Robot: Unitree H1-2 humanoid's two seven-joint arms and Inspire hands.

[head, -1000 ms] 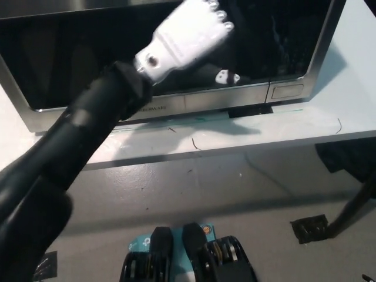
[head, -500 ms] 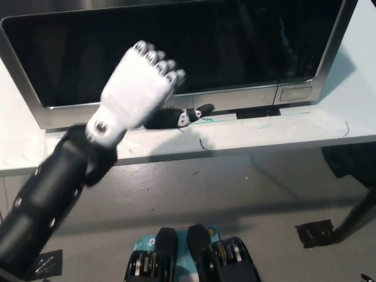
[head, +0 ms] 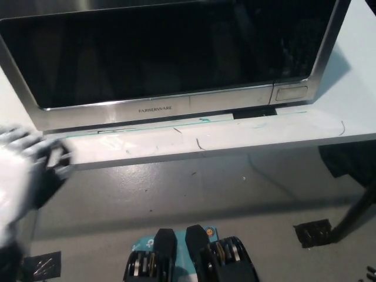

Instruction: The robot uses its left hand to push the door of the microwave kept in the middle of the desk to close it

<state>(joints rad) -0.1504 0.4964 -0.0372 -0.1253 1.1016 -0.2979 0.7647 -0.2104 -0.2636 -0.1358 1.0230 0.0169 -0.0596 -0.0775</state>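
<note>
**Me:** Half a second back my left hand (head: 23, 170) was up in front of the microwave (head: 170, 56), spread against the dark glass — now it has dropped to the lower left edge of the view, off the door and down beside the front edge of the desk (head: 247, 135).

**You:** Is it holding anything?

**Me:** Nothing that I can make out, but the hand is a white smear of motion blur. Whether my fingers are apart or together, I cannot tell.

**You:** And the microwave door?

**Me:** The door (head: 158, 53) lies flat across the front of the oven. Its dark window fills most of the upper picture, the steel frame runs around it, and the brand strip (head: 155, 109) along the bottom sits level with the panel to its right. No gap shows between door and body from this steep angle.

**You:** Where does the oven stand?

**Me:** On the white desk, close to its front edge, with a narrow band of tabletop left bare in front of it. A small rectangular button (head: 291, 92) sits at the lower right corner of the front. Teal tape marks (head: 202, 121) and a few thin dark scribbles show on the desk just ahead of the oven's base.

**You:** Your right hand?

**Me:** Barely in view — only dark fingertips at the lower right corner, over the grey floor (head: 176, 194).
</note>
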